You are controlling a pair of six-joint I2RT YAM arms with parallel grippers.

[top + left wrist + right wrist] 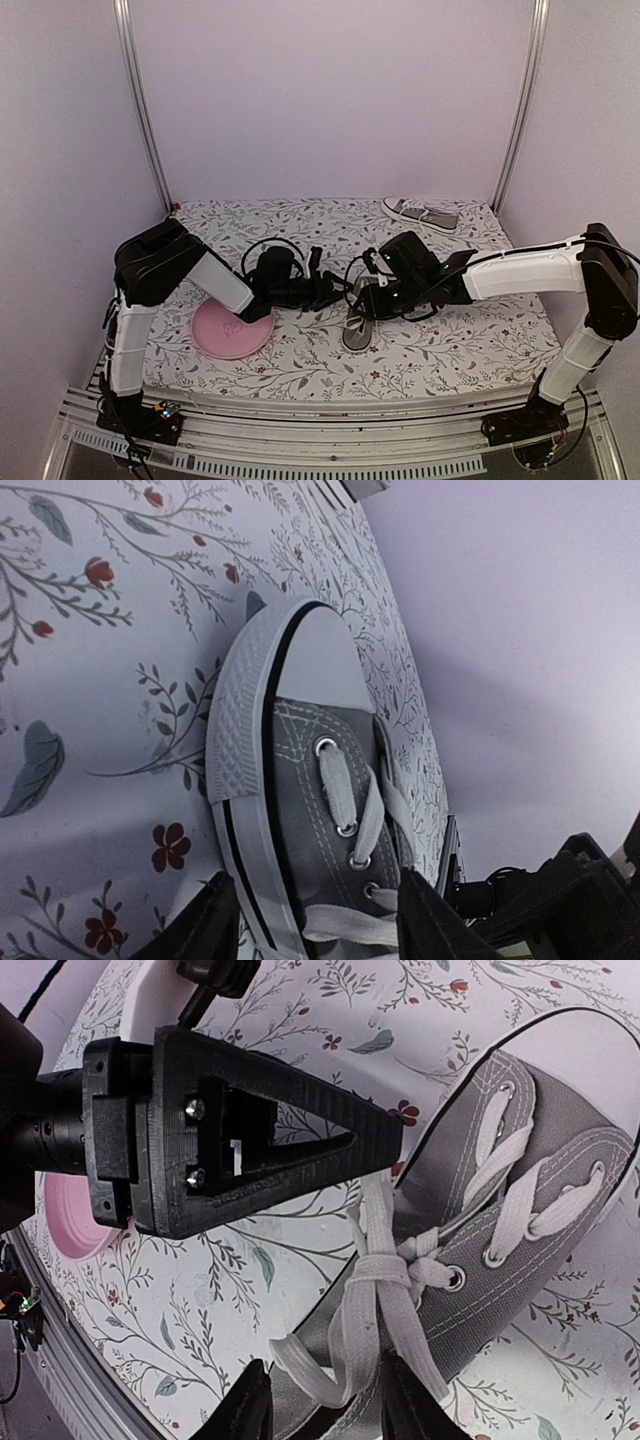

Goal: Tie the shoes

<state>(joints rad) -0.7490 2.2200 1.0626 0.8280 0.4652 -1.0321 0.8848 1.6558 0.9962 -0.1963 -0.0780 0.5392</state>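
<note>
Shoe (pixel 357 333) on floral cloth (pixel 450 350), near pink plate (pixel 228 340)

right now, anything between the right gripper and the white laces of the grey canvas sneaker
Nothing visible: the white laces pass between the fingers of the right gripper; a finger of the left gripper sits near the knot.

Two small grey canvas low-tops, white toe caps and edging.
Near shoe (pixel 357 335) (pixel 300 780) (pixel 520 1210): I see it upright on its sole, just right of the plate (pixel 232 330). Its white laces (pixel 375 1280) cross the eyelets and bunch into a twist by the top pair, ends trailing loose.
Far shoe (pixel 421 214): well beyond the plate, right and rear, lying crosswise with its toe pointing left.
</note>
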